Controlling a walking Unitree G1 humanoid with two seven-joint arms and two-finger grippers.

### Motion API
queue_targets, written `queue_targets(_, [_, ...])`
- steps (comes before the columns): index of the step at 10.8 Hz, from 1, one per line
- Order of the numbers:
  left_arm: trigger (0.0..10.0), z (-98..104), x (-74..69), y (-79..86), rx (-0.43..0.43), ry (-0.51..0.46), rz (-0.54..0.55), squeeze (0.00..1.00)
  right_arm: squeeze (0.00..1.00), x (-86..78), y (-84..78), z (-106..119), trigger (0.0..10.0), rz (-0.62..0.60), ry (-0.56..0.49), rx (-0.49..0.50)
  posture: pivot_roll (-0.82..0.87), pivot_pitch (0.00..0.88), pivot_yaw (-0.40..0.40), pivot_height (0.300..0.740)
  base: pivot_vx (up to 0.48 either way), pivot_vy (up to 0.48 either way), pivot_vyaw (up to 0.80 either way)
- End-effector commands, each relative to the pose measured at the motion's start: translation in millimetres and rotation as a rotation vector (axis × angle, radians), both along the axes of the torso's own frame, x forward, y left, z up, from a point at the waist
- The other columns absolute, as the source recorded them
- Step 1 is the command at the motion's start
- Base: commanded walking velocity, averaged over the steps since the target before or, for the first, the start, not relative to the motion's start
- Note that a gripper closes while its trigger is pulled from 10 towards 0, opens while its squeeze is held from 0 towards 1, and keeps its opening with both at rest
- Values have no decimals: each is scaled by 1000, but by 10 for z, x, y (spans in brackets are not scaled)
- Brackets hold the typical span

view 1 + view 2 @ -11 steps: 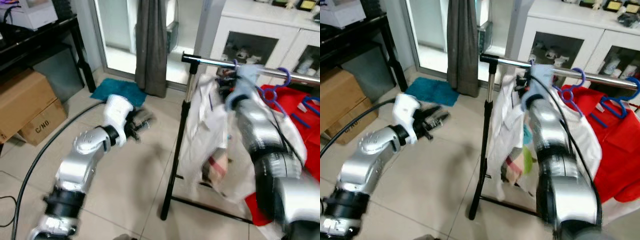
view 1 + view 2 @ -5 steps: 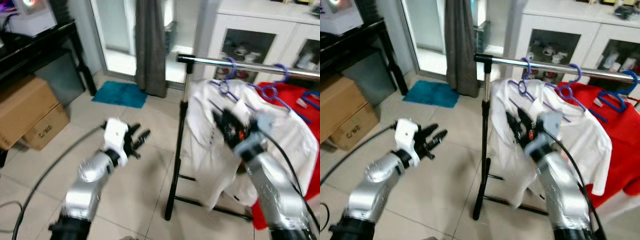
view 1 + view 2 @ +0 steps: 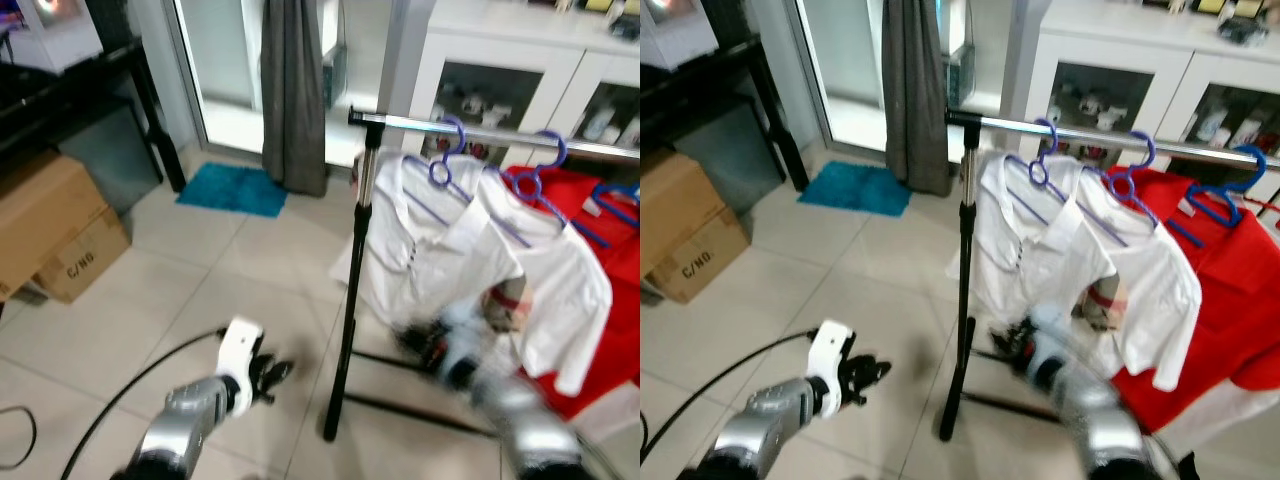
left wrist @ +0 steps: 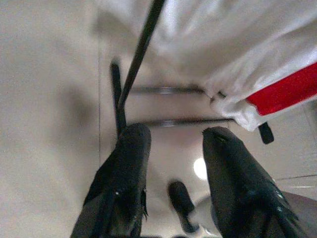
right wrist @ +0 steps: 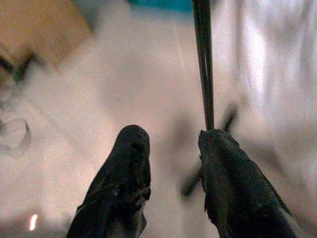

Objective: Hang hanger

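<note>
Left eye view: both arms have dropped low since half a second ago. The right pincer (image 5: 171,148), then up against the white shirt (image 3: 470,250), now hangs blurred near the rack's base, fingers parted and empty. The left pincer (image 4: 171,148) is also apart, holding nothing. The purple hanger (image 3: 437,172) hangs on the rail (image 3: 420,125).

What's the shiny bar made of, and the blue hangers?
The bar looks like polished metal: it glints silver. The blue hangers seem to be thick moulded plastic, going by their smooth, even colour. The shirt on them looks like soft white cloth.
</note>
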State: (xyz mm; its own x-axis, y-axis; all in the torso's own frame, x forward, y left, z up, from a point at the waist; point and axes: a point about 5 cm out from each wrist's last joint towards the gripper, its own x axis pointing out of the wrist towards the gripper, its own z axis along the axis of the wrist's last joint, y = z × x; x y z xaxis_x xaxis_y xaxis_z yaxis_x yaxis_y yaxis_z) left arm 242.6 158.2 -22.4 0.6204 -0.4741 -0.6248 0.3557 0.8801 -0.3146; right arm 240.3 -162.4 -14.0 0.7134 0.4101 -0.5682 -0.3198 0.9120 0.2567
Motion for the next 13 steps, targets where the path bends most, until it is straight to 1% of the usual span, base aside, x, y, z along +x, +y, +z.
queue_targets(1, [10000,-33,9,71,-1,47,65,0,0,-93,-37,-156,10000,-15,91,-72,-152,0,9,740,0,0,0])
queue_targets(2, [10000,-167,-78,112,36,157,59,0,0,-277,-62,-412,10000,-73,255,-122,-141,0,4,740,0,0,0])
queue_targets(3, [10000,-283,-197,108,44,245,34,0,0,-460,-86,-593,10000,-141,384,-159,-128,0,-5,740,0,0,0])
queue_targets(4, [10000,-405,-317,172,136,289,55,0,0,-643,-79,-726,10000,-202,496,-183,-124,0,-21,740,0,0,0])
queue_targets(5, [10000,-487,-433,173,135,336,106,0,0,-784,-71,-796,10000,-239,570,-190,-126,0,-23,740,0,0,0])
queue_targets(6, [10000,-575,-596,48,94,402,63,0,0,-945,-63,-867,10000,-214,637,-254,-136,0,-22,740,0,0,0])
queue_targets(7, [10000,-670,-817,-106,63,485,-29,0,0,-1093,-48,-924,10000,-210,694,-284,-145,0,-32,740,0,0,0])
queue_targets(8, [10000,-704,-885,-118,60,511,-10,0,0,-1145,-30,-944,10000,-222,713,-278,-148,0,-35,740,0,0,0])
queue_targets(10, [10000,-746,-931,-71,76,499,115,0,0,-1244,-9,-975,10000,-196,744,-297,-145,0,-50,740,0,0,0])
queue_targets(11, [10000,-765,-969,-31,119,509,114,0,0,-1268,-25,-981,10000,-200,754,-301,-142,0,-56,740,0,0,0])
queue_targets(12, [10000,-775,-1000,-30,115,519,107,0,0,-1267,-11,-980,10000,-181,758,-303,-141,0,-57,740,0,0,0])
queue_targets(13, [10000,-775,-1000,-30,115,519,107,0,0,-1267,-11,-980,10000,-181,758,-303,-141,0,-57,740,0,0,0])
